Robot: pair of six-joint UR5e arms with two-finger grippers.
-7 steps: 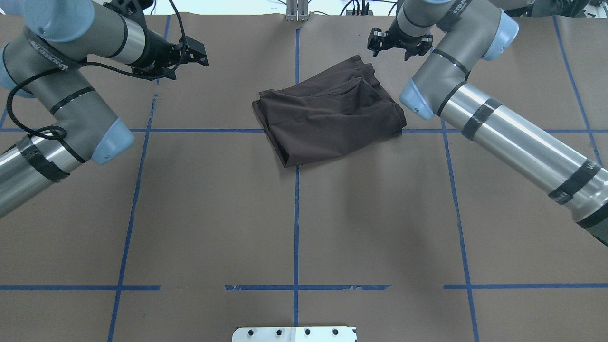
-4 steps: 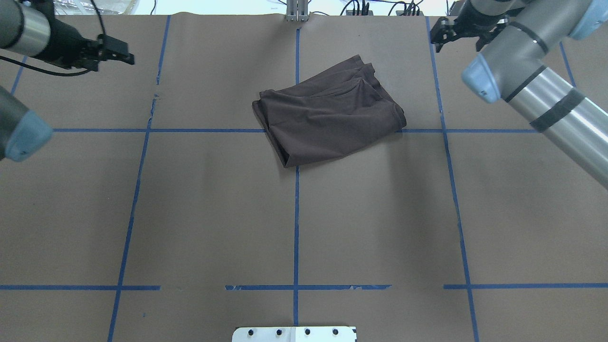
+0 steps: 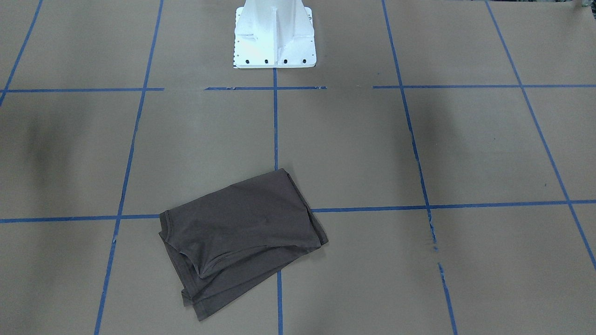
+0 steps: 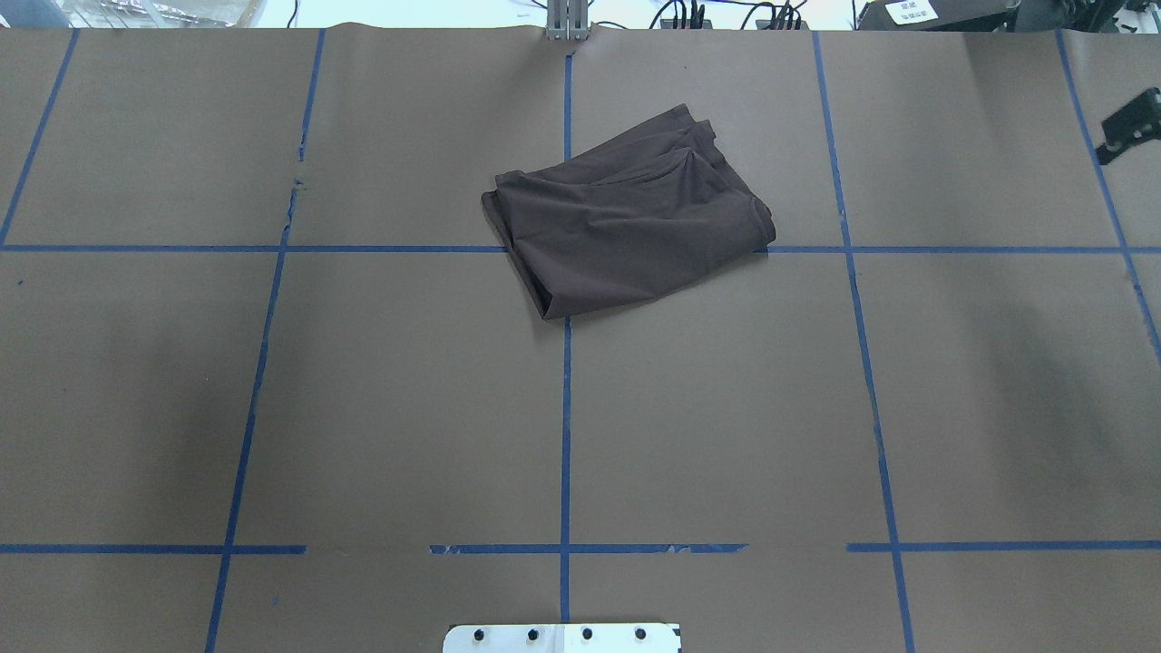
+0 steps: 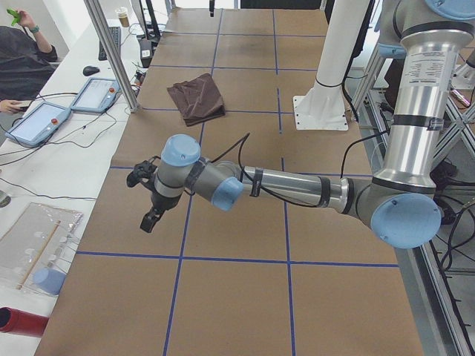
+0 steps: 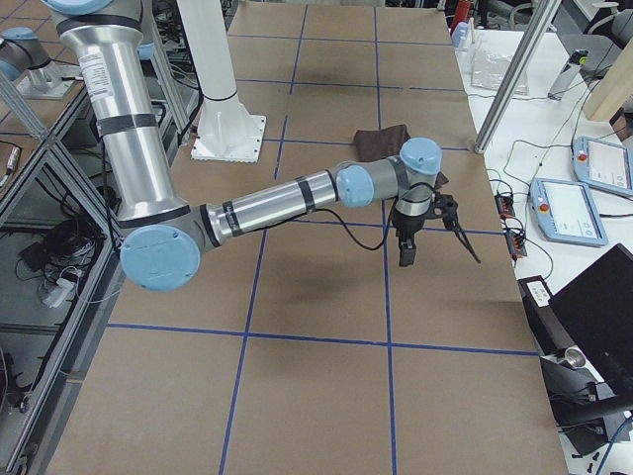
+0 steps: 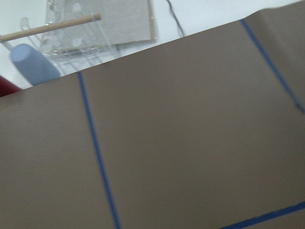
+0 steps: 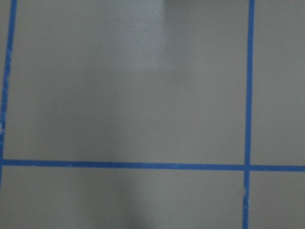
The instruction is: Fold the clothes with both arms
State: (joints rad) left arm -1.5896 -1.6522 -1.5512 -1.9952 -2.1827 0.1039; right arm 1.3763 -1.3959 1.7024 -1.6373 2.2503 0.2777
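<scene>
The dark brown T-shirt (image 4: 626,227) lies folded in a rough rectangle on the brown paper at the far middle of the table, and it also shows in the front-facing view (image 3: 242,223). No gripper touches it. My left gripper (image 5: 142,200) hangs above the table's left end, far from the shirt (image 5: 197,100); it is open. My right gripper (image 6: 435,242) hangs above the right end, past the shirt (image 6: 381,141). Only a black part of it (image 4: 1127,127) shows at the overhead view's right edge, but it is open. Both wrist views show bare paper and tape.
Blue tape lines grid the brown paper. The white base block (image 3: 274,37) stands at the robot's side. Metal posts (image 5: 111,52) rise at the far edge. Tablets (image 5: 37,122), cables and a seated person (image 5: 22,59) are on the operators' side.
Both arms have swung outward away from the shirt, the left one to the left and the right one to the right, nearly out of the overhead view. The shirt has not moved.
</scene>
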